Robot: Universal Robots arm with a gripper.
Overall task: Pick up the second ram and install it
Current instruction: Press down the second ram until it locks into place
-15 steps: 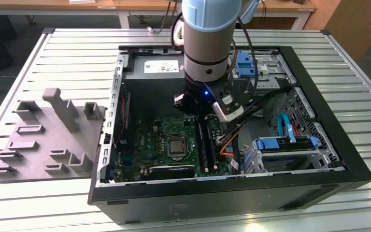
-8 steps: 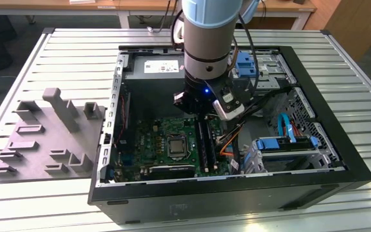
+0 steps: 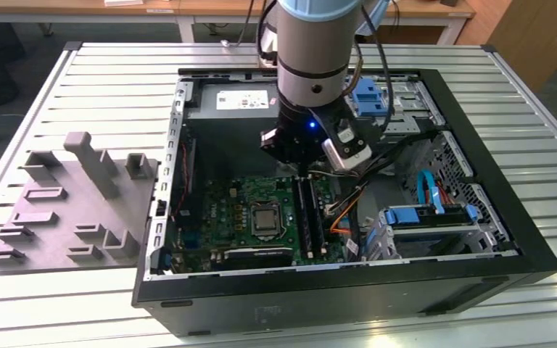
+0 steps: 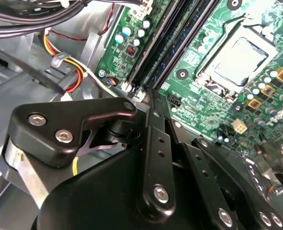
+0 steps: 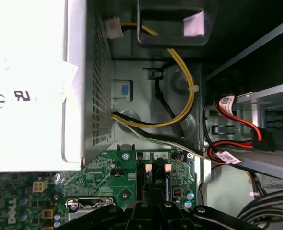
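Observation:
Inside the open computer case (image 3: pixel 162 239), my gripper (image 3: pixel 303 172) stands over the far end of the long black memory slots (image 3: pixel 306 212) on the green board (image 3: pixel 220 210). In the second wrist view the fingers meet at one tip, so the gripper (image 4: pixel 148 96) is shut right at the slots' end. A dark-blue strip, the second ram (image 4: pixel 177 48), lies seated lengthwise between the black slot walls. In the first wrist view the gripper (image 5: pixel 154 207) sits just short of the slots' white latches (image 5: pixel 148 167). Whether the tip touches the ram is hidden.
The processor (image 3: pixel 262 217) sits beside the slots. The silver power supply (image 5: pixel 31 86) is at the case's far end, with yellow and black cables (image 5: pixel 179 110) trailing from it. Orange wires (image 3: pixel 341 217) and a blue drive cage (image 3: pixel 434 217) lie to the exterior view's right. A grey fixture block (image 3: pixel 66 203) stands outside the case.

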